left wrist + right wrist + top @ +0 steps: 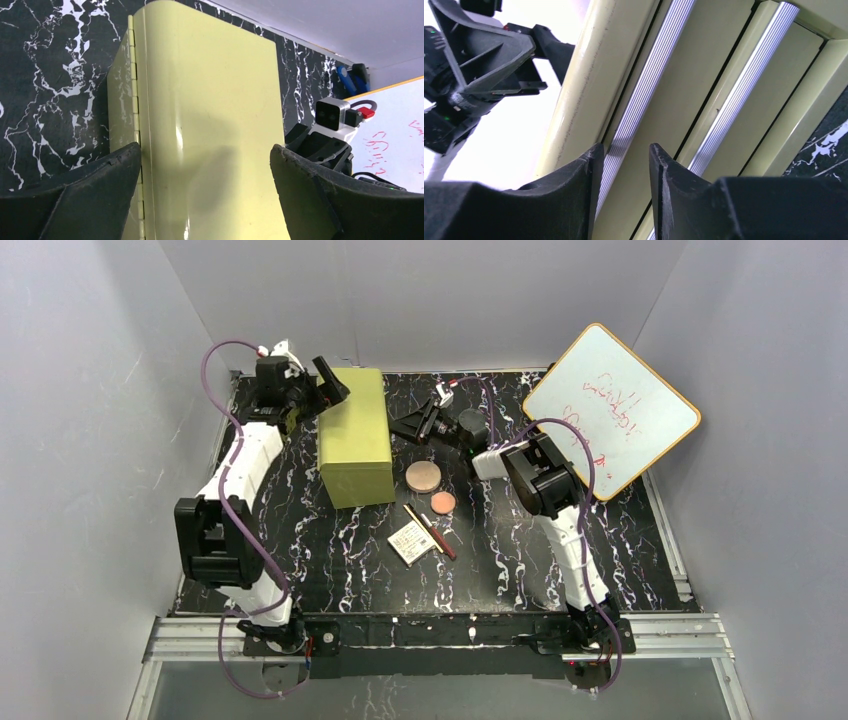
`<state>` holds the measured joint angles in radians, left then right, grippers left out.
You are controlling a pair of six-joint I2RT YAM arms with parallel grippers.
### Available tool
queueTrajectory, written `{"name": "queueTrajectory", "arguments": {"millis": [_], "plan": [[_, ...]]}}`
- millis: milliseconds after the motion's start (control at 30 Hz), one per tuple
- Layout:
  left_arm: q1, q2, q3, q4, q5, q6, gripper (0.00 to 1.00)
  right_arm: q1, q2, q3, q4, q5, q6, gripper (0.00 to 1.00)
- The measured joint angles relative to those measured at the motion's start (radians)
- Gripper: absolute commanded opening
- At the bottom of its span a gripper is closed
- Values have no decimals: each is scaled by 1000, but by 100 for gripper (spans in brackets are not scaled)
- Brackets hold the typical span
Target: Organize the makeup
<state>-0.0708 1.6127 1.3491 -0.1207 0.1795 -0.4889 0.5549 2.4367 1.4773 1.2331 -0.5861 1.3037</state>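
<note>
Grip check: right hand [625,150] sits apart around the silver pull [657,65]; left hand [205,150] hangs wide open over the green box [200,90]. Steady it, pinch squarely, draw straight out.

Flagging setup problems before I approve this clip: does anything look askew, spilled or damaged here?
The orange-framed whiteboard sits askew at the far right, turned diamond-wise and reaching past the table's right edge, with red scribbles on it. Nothing looks spilled or broken. The makeup lies loose beside the green drawer box.
</note>
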Motion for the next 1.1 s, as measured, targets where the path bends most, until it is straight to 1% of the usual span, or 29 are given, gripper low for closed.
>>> {"name": "queueTrajectory", "arguments": {"millis": [167, 300, 367, 400, 600, 767, 800, 867, 900, 967, 1000, 1100], "plan": [[44, 36, 0, 64, 84, -16, 99, 1, 13, 12, 27, -16, 27, 39], [60, 107, 0, 60, 139, -18, 99, 6, 21, 27, 33, -23, 35, 20], [81, 149, 20, 99, 179, -33, 99, 6, 24, 36, 33, -24, 40, 6], [89, 164, 30, 101, 199, -32, 99, 6, 25, 41, 32, -24, 41, 1], [137, 287, 156, 113, 294, -20, 99, 26, 38, 98, -1, -19, 26, 1], [156, 371, 266, 93, 337, 11, 99, 87, 40, 132, -53, -7, -9, 1], [158, 385, 283, 92, 350, 17, 99, 105, 40, 141, -69, -4, -20, 3], [171, 412, 327, 82, 376, 31, 99, 146, 40, 159, -105, -4, -40, 29], [177, 425, 343, 82, 389, 34, 100, 169, 40, 169, -122, -4, -47, 36], [185, 442, 365, 82, 409, 37, 99, 210, 40, 182, -135, -8, -59, 44], [187, 445, 369, 82, 417, 37, 99, 230, 40, 185, -134, -8, -64, 46], [189, 446, 370, 82, 423, 44, 99, 274, 35, 179, -108, 3, -91, 48]]}}
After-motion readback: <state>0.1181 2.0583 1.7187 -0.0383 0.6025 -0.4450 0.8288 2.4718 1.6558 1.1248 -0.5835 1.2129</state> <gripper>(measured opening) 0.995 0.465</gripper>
